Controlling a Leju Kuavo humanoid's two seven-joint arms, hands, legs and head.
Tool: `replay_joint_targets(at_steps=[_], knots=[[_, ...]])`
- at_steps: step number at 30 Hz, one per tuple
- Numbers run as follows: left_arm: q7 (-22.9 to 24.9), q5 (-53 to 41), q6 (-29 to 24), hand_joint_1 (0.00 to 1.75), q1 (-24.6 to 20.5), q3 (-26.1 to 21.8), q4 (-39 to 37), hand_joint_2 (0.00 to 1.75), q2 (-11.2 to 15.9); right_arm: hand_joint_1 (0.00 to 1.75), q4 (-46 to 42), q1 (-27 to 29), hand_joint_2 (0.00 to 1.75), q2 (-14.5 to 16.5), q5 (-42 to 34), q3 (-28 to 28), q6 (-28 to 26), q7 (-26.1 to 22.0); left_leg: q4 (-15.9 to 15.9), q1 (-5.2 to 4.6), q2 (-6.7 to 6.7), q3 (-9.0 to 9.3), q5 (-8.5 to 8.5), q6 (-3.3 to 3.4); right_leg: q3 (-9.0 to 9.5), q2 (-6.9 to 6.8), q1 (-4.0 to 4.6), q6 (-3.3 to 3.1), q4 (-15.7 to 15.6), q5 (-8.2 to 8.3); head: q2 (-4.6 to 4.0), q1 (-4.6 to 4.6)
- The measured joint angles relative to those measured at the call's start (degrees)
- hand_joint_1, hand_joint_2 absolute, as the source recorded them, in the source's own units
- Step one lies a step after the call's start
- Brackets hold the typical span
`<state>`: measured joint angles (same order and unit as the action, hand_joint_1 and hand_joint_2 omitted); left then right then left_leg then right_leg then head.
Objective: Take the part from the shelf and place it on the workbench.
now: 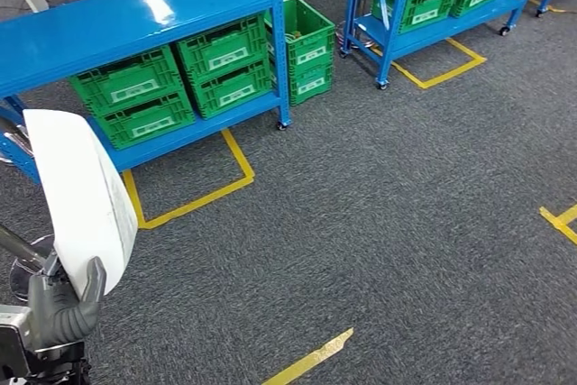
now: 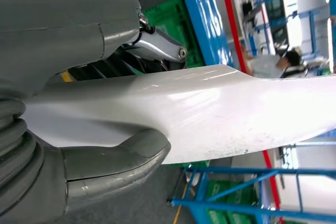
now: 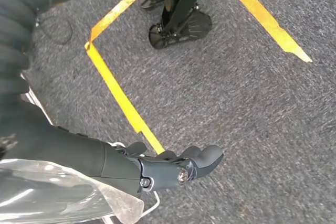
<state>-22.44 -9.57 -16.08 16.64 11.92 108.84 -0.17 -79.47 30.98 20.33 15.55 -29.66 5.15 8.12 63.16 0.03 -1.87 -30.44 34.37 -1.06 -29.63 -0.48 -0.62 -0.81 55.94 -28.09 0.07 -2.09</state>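
In the lower left corner of the head view, the left hand [image 1: 65,308] gripped the lower edge of the part [image 1: 81,196], a white, glossy curved sheet that rose up the left side of the frame, its thumb pressed across the sheet's face. The left wrist view showed the same hold close up: the thick grey thumb [image 2: 115,161] lay on one face of the white part [image 2: 222,111] and the darker fingers [image 2: 158,45] closed on the other, so the sheet was pinched between them and reached out toward the right edge of the frame. In the right wrist view the right hand [image 3: 174,166] sat in the lower middle of the frame above grey carpet [image 3: 245,103], its dark fingers stretched out nearly straight and close together with nothing between them; a bit of clear plastic film [image 3: 59,198] lay at the lower left corner under the arm. Behind the part in the head view, a blue shelf [image 1: 136,15] filled the upper left, with green crates [image 1: 184,78] stacked on its lower level and another green crate [image 1: 306,47] on the floor just beside its right post. A second blue shelf [image 1: 435,29] with green crates stood at the upper right. Yellow tape lines [image 1: 204,196] marked the carpet around both shelves and toward the bottom centre.
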Motion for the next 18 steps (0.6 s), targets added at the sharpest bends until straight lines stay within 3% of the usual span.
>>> replay_joint_targets(at_steps=[2,3,4,5,7,9,11,12,14,16,18], knots=[[0.7,-0.1,0.2,1.75,0.1,0.0,0.0,1.75,0.0,0.0,0.1,-0.1,1.75,0.0,0.0,0.0,0.1,-0.2,7.6,0.09,1.15,-3.37,3.07,-0.03,-0.63,1.32,0.15,-0.26,0.1,0.47,0.0,-0.01],[1.1,-0.1,0.3,1.75,0.1,0.0,-0.1,1.75,0.0,0.0,0.2,-0.2,1.75,0.0,0.0,0.0,0.1,-0.2,9.3,0.09,1.27,-4.12,3.02,0.07,-0.85,2.06,0.24,-0.27,0.2,0.61,0.0,0.0],[1.3,-0.2,0.5,1.75,0.1,0.0,-0.1,1.75,0.0,0.0,0.3,-0.2,1.75,0.0,0.0,0.0,0.1,-0.2,8.7,0.09,1.38,-3.9,1.78,0.26,-0.98,2.84,0.33,-0.24,0.2,0.73,0.0,-0.01],[1.5,-0.2,0.5,1.75,0.1,0.0,-0.1,1.75,0.0,0.0,0.3,-0.2,1.75,0.0,0.0,0.0,0.1,-0.3,6.0,0.09,1.71,-2.73,-0.33,0.54,-1.02,3.61,0.42,-0.18,0.3,0.82,0.0,-0.01],[1.8,-0.2,0.7,1.75,0.1,0.0,-0.2,1.75,0.0,0.0,0.4,-0.2,1.75,0.0,0.0,0.0,0.1,-0.3,-1.6,0.09,3.93,0.4,-4.53,1.38,-1.21,5.09,0.63,0.05,0.5,1.0,0.0,-0.03],[2.5,-0.5,0.9,1.75,-0.1,-0.1,-0.2,1.75,0.0,0.0,0.5,-0.3,1.75,0.0,0.0,0.0,0.1,-0.3,-6.1,0.12,5.72,1.93,-5.82,1.81,-1.98,6.4,0.72,0.56,0.8,1.31,0.0,-0.04],[3.4,-1.3,1.2,1.75,-0.2,-0.1,-0.2,1.75,0.0,0.0,0.5,-0.2,1.75,0.0,0.0,0.0,-0.1,-0.4,-7.0,0.19,5.16,1.89,-5.7,1.96,-2.94,7.55,0.63,1.31,1.0,1.74,0.0,-0.02],[3.9,-1.7,1.5,1.75,-0.3,-0.1,-0.3,1.75,0.0,0.0,0.5,0.0,1.75,0.0,-0.1,0.0,-0.2,-0.4,-7.2,0.28,4.53,1.85,-5.96,2.17,-3.44,7.29,0.62,1.63,1.3,1.61,0.0,-0.03],[4.6,-2.3,2.1,1.75,-0.3,-0.2,-0.3,1.75,0.0,0.0,0.5,0.0,1.75,0.0,-0.5,0.0,-0.7,-0.7,-7.8,0.49,3.05,1.76,-6.47,2.68,-5.4,4.79,0.74,2.13,4.5,-0.54,0.0,-0.35],[5.1,-2.6,2.7,1.75,-0.2,-0.3,-0.5,1.75,0.0,0.0,0.5,-0.3,1.75,0.0,-0.8,0.0,-1.1,-1.1,-7.8,0.38,1.41,1.48,-6.6,2.91,-8.76,1.82,0.63,2.56,11.7,-4.55,0.0,-0.61],[5.5,-2.8,3.3,1.75,-0.2,-0.4,-0.7,1.75,0.0,0.0,0.5,-0.4,1.75,0.0,-1.1,0.0,-1.2,-1.4,-7.7,0.3,-0.29,1.27,-6.62,2.89,-10.83,0.92,0.37,2.98,17.2,-6.57,0.0,-0.59]])
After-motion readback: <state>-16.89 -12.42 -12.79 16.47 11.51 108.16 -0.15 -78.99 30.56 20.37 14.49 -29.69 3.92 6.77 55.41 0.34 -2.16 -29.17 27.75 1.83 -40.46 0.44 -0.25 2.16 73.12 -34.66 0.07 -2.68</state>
